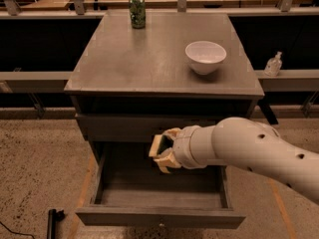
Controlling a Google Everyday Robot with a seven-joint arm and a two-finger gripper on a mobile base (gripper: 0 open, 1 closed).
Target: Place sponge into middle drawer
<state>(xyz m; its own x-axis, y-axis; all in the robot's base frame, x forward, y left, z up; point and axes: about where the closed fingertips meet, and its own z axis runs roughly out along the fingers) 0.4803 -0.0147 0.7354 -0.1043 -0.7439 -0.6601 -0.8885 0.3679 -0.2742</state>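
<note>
My tool: the two-finger gripper [160, 153] on my white arm hangs just above the open cavity, in front of the upper drawer front [124, 128].
Its state: the tan fingers seem closed on something small. I judge it is the small dark green and yellow foam sponge [162, 146], but only a little of it shows between them.
Where the sponge is: in my gripper, over the back middle part of the wide grey wooden middle drawer [159, 217], which is pulled out; I see nothing in it.
How it will handle: I judge it very light and soft. It gives under pressure and springs back, so it may stick a moment to one finger on release. It is not fragile and not slippery.
Where to hold: across the narrow sides, with a moderate squeeze.
Next move, in my opinion: go lower into the drawer, then open the fingers.
Around: the grey cabinet top [139, 59] carries a white round bowl [206, 57] and a green can [137, 11], both well apart from my gripper.
</note>
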